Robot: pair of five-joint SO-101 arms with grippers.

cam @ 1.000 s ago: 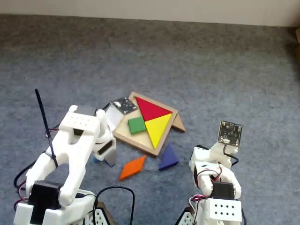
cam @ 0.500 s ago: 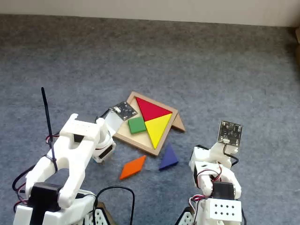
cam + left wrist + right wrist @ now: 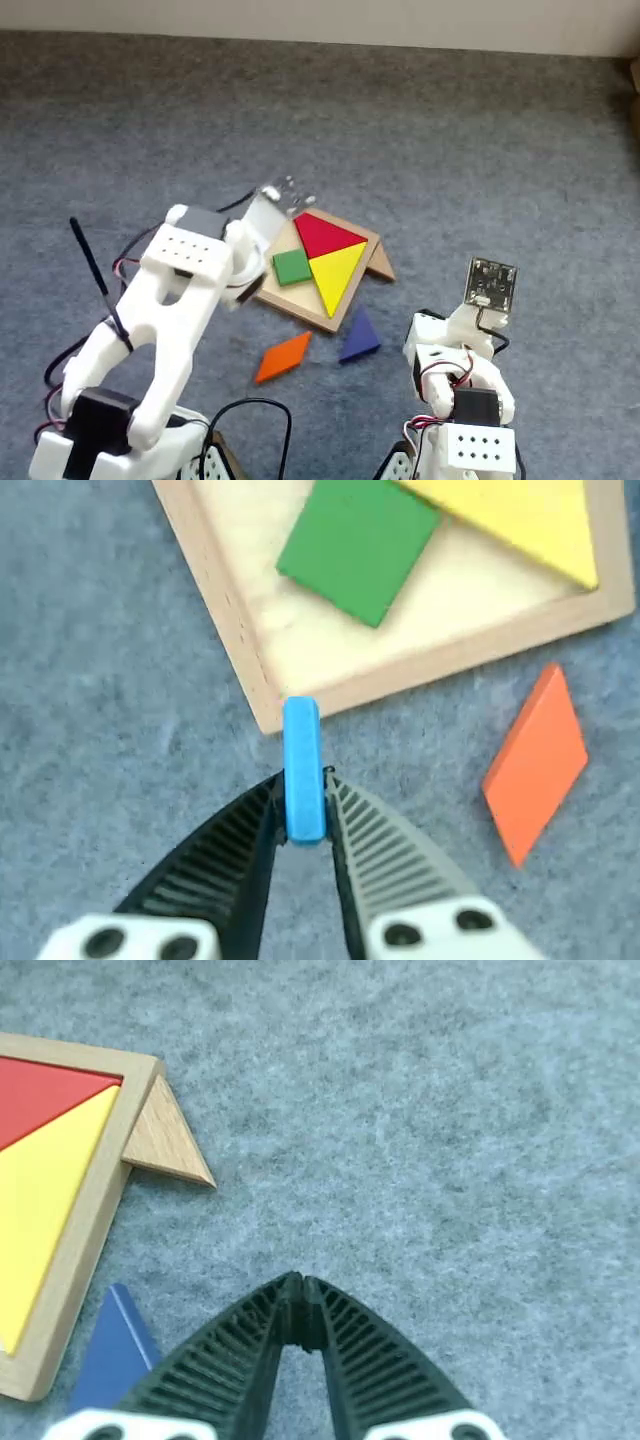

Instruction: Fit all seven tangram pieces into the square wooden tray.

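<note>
The square wooden tray (image 3: 262, 290) lies mid-table and holds a red triangle (image 3: 322, 233), a yellow triangle (image 3: 335, 272) and a green square (image 3: 291, 267). My left gripper (image 3: 303, 810) is shut on a light blue piece (image 3: 302, 770), held on edge just outside the tray's corner (image 3: 270, 715) above the carpet. In the high view the left arm (image 3: 190, 275) stands at the tray's left side. An orange parallelogram (image 3: 283, 356), a dark blue triangle (image 3: 358, 336) and a wooden-coloured triangle (image 3: 381, 263) lie loose on the carpet. My right gripper (image 3: 298, 1332) is shut and holds nothing.
Grey carpet covers the whole surface. The right arm (image 3: 462, 385) sits folded at the front right, away from the tray. Open carpet stretches behind and to the right of the tray. A black cable sticks up from the left arm.
The left arm has swung from the front left up toward the tray, carrying the light blue piece to the tray's left corner. The right arm has kept still.
</note>
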